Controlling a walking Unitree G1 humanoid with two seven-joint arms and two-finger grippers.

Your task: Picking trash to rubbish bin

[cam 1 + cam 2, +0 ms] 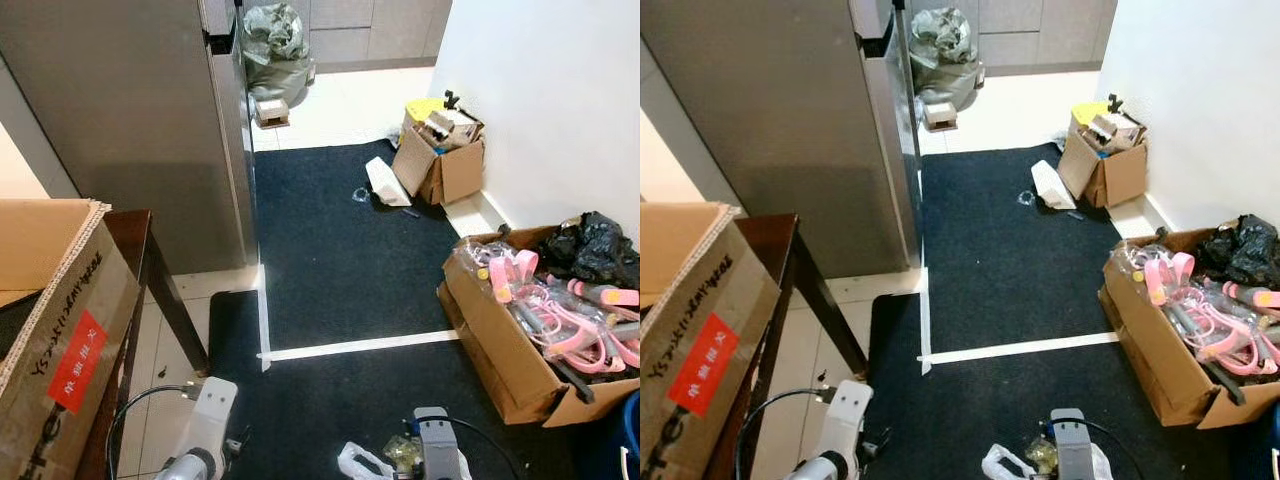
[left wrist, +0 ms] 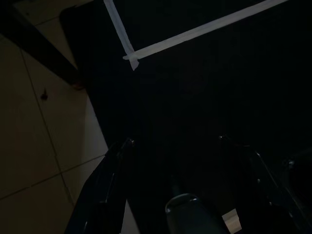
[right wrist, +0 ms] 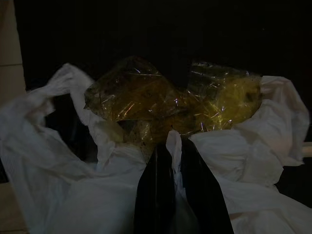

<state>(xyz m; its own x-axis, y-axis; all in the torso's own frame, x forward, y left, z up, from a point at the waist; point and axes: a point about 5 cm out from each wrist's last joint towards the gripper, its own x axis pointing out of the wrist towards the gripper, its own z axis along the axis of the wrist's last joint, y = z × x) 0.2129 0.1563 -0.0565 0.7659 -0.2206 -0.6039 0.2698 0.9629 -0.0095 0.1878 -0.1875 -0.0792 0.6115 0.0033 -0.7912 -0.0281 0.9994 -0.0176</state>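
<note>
Flanking dark mat (image 1: 340,250): toy-filled carton (image 1: 500,350), table (image 1: 150,270).

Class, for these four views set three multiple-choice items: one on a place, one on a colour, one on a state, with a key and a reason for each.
1. Where is the box of pink plastic items?
A. On the wooden table
B. On the dark mat by the white wall
C. Inside the fridge

2. What colour is the tape line on the mat?
A. White
B. Red
C. Yellow

3. What is the right claw doing?
A. Open over bare tile
B. Gripping a cardboard box
C. Shut on the white plastic bag

Key: 1 B, it sits on the mat at the wall; 2 A, pale stripe; 3 C, fingers pinch bag plastic.
</note>
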